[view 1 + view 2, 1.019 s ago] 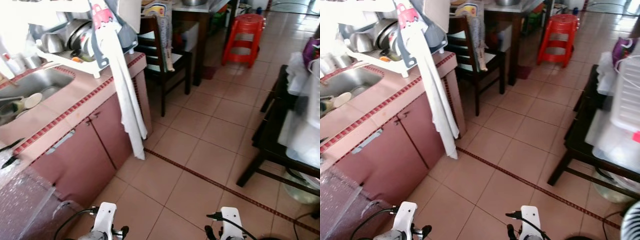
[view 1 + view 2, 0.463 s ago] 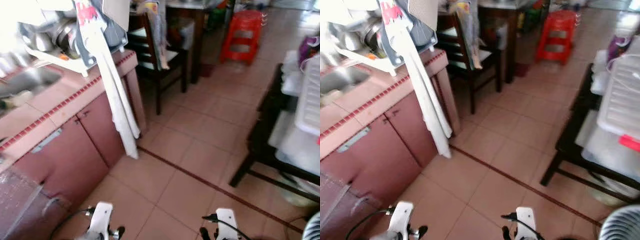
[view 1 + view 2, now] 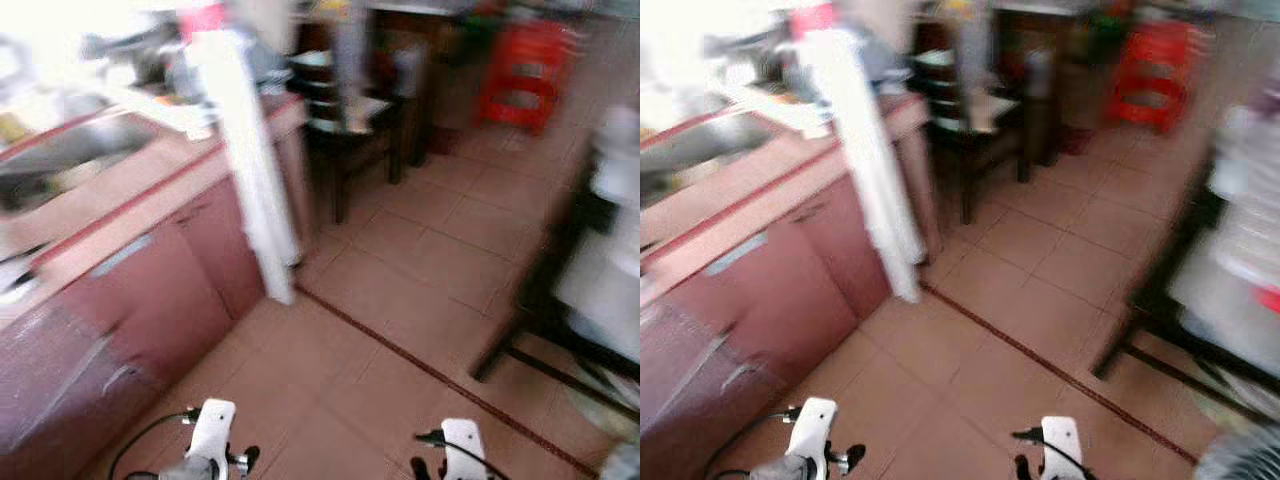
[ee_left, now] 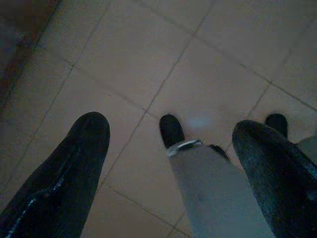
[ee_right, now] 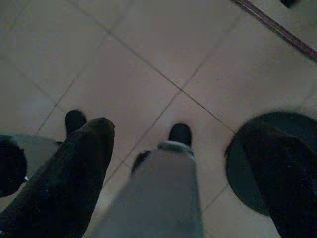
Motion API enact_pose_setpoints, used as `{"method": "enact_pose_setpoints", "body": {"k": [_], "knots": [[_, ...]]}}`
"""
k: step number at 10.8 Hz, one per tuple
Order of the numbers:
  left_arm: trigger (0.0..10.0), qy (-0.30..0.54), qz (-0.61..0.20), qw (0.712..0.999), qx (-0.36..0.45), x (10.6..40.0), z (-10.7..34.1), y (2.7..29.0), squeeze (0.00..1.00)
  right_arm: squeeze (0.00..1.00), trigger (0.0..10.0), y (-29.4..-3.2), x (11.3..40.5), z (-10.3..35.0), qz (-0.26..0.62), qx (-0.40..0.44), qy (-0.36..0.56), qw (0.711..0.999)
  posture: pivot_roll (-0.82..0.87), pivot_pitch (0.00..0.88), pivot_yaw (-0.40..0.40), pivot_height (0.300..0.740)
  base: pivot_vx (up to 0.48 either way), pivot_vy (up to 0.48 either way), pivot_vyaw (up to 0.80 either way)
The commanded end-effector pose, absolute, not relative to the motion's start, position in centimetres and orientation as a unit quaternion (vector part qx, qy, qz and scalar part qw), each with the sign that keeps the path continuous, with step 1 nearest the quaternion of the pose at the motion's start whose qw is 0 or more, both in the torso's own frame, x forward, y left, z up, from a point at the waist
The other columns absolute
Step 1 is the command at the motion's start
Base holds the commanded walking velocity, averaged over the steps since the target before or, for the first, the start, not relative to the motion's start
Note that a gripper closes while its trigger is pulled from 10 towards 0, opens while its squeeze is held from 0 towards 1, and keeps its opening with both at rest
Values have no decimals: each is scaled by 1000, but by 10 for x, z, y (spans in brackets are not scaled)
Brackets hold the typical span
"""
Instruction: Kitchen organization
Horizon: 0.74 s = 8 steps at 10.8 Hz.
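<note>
Towel [image 3: 252, 170] hangs lengthwise down counter [image 3: 120, 215]; both claws idle, parted.

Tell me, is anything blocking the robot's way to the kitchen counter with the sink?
Nothing visible does, though the view is blurred. Bare tiled floor lies between the robot and the counter. Both grippers, left and right, hang open over it.

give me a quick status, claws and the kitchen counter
Left claw and right claw open, empty, hanging over floor tiles. Pink tiled counter ahead left, white cloth draped over edge. View blurred.
</note>
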State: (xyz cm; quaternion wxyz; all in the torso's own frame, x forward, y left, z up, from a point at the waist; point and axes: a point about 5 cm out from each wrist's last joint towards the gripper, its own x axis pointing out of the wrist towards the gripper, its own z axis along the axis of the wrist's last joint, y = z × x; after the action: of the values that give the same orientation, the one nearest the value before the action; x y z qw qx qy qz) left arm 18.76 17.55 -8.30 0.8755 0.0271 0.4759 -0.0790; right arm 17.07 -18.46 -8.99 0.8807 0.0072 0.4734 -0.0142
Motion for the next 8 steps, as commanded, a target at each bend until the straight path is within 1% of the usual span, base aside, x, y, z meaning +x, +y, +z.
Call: {"method": "enact_pose_setpoints", "body": {"k": [1, 6, 7, 8], "knots": [[10000, 484, -73, 871, 36, 184, -85, 181, 0, 0, 10000, -182, 172, -89, -10, 7, 471, 882, -126, 41, 108, 740, 0, 0, 781], [10000, 485, -77, 870, 43, 184, -85, 178, 0, 0, 10000, -183, 173, -89, -8, 1, 471, 882, -128, 41, 103, 740, 0, 0, 0], [10000, 486, -76, 870, 41, 184, -85, 178, 0, 0, 10000, -182, 174, -89, -1, -3, 469, 883, -127, 38, 101, 740, 0, 0, 531], [10000, 486, -75, 870, 41, 184, -85, 177, 0, 0, 10000, -183, 174, -89, -2, -6, 471, 882, -125, 35, 81, 740, 0, 0, 0]]}}
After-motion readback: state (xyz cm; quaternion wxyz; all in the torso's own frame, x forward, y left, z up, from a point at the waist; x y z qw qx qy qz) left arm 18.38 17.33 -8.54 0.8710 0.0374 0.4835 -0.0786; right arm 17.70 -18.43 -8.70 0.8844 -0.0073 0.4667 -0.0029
